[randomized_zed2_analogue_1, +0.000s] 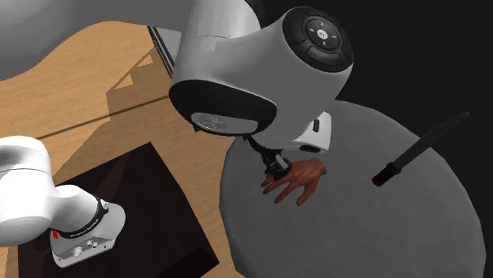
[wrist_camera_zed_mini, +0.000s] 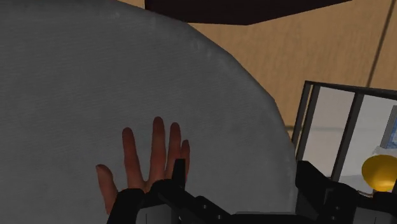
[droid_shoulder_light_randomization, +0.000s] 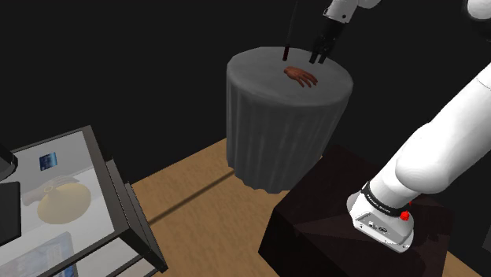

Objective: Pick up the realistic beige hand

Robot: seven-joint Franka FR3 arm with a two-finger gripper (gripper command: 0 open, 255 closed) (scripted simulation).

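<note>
above the round grey table (droid_shoulder_light_randomization: pixel 275 142), the claw (droid_shoulder_light_randomization: pixel 320 57) hangs with its fingers spread, pinching nothing. just beneath it the reddish-brown hand (droid_shoulder_light_randomization: pixel 300 75) lies flat on the table, fingers splayed. a dark knife (randomized_zed2_analogue_1: pixel 419 150) lies well apart from it.

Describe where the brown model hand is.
In the second exterior view, the model hand lies on the grey table near its left edge, left of the knife.

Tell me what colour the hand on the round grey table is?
Reddish brown, like tanned skin. The hand shows best in the wrist view.
</note>
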